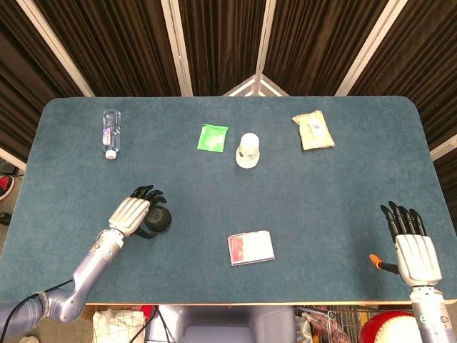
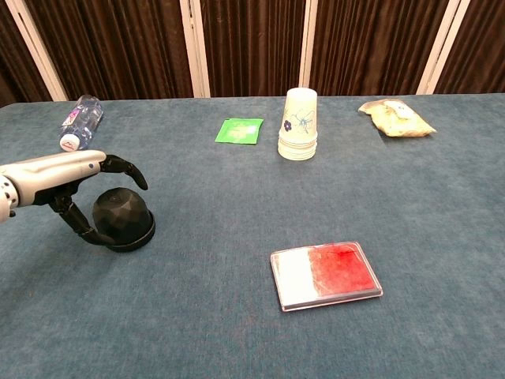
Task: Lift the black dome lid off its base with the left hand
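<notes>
Lid [image 2: 120, 214] seated on base [image 2: 134, 239], left hand [image 2: 59, 175] arched over it, fingers spread, not gripping: next, closing around dome, lifting straight up.

The black dome lid [image 2: 121, 217] sits on its base [image 2: 136, 239] on the near-left part of the table [image 1: 335, 179], with the left hand [image 2: 67, 175] arched over its top and left side; bare cloth lies open to its right and front. The nearest obstacle on that side is the red-and-white card case [image 2: 326, 274], well apart toward the centre front. The water bottle [image 2: 79, 121], green packet [image 2: 239, 130], stacked paper cups [image 2: 299, 125] and snack bag [image 2: 394, 118] stand along the far half, well apart from the lid, and the right hand [image 1: 415, 251] is held raised at the near-right edge beside a small orange item [image 1: 374, 261].
</notes>
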